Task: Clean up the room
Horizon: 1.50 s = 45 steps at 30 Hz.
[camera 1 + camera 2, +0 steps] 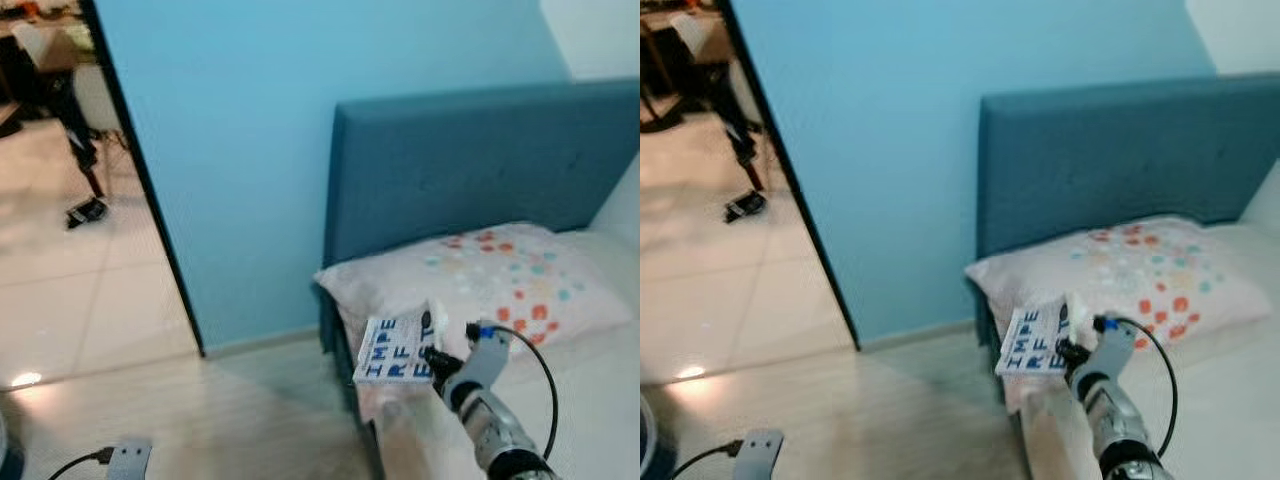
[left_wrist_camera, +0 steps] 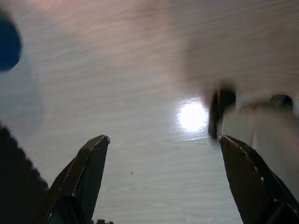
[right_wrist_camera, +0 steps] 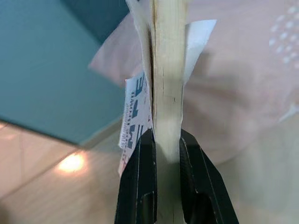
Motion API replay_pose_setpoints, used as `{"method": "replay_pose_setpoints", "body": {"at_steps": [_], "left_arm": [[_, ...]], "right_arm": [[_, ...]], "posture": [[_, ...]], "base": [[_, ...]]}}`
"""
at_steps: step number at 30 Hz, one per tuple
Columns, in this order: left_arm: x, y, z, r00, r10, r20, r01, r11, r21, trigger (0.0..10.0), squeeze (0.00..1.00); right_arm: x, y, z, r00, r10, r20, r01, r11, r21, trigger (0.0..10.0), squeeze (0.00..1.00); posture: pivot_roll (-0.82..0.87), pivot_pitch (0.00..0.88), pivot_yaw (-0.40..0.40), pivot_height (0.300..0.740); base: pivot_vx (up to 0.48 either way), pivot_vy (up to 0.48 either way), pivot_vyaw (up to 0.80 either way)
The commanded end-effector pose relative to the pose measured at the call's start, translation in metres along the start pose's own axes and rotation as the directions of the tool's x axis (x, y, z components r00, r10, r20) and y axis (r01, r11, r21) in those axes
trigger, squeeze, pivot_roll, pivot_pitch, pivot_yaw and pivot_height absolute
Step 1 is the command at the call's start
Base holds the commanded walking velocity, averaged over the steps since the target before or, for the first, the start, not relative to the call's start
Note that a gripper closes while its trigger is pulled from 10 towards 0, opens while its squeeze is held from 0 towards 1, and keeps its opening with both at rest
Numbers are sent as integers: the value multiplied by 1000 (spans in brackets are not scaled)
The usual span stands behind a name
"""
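A white book (image 1: 393, 352) with blue block letters on its cover hangs over the near corner of the bed, just in front of the spotted pillow (image 1: 490, 272). My right gripper (image 1: 432, 357) is shut on the book's edge; in the right wrist view the two black fingers (image 3: 140, 182) pinch the book's cream page block (image 3: 166, 79). My left gripper (image 2: 161, 144) is open over the pale wood floor (image 2: 140, 70), with nothing between its fingers.
A blue upholstered headboard (image 1: 480, 160) stands against the light blue wall (image 1: 250, 120). The bed's white mattress (image 1: 590, 400) fills the right side. An open doorway (image 1: 60, 200) on the left leads to a tiled room with chair legs. Pale floor lies left of the bed.
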<state>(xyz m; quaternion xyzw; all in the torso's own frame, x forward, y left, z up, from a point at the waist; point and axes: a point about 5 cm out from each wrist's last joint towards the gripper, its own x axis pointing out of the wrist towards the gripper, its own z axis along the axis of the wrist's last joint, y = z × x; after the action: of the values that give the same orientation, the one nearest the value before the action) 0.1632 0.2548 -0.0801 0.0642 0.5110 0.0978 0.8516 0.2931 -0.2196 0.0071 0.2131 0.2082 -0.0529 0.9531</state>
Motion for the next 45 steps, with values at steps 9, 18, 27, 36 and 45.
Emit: {"method": "replay_pose_setpoints", "body": {"at_steps": [9,18,27,36,45], "left_arm": [[-1,3,-6,1000,3,-16,-2,1000,25,10000,0],[-1,4,-5,1000,1,-19,0,999,41,10000,0],[-1,3,-5,1000,-7,-18,8,999,50,10000,0],[0,4,-3,1000,14,1,-14,999,43,10000,0],[-2,9,8,988,90,122,-84,995,-56,10000,0]], "right_arm": [[-11,-32,-6,974,-224,15,217,956,197,10000,0],[-5,8,11,959,231,163,-277,885,373,10000,0],[-19,-30,40,933,88,348,-256,843,474,10000,0],[-48,-84,25,936,-123,330,-83,832,548,10000,0],[-49,-79,3,957,-103,273,-74,818,571,10000,0]], "posture": [[38,1,-32,721],[28,9,-20,686],[22,11,-22,651],[7,25,1,616],[25,43,11,586]], "base": [[0,0,0],[0,0,0],[0,0,0],[0,0,0],[0,0,0]]}}
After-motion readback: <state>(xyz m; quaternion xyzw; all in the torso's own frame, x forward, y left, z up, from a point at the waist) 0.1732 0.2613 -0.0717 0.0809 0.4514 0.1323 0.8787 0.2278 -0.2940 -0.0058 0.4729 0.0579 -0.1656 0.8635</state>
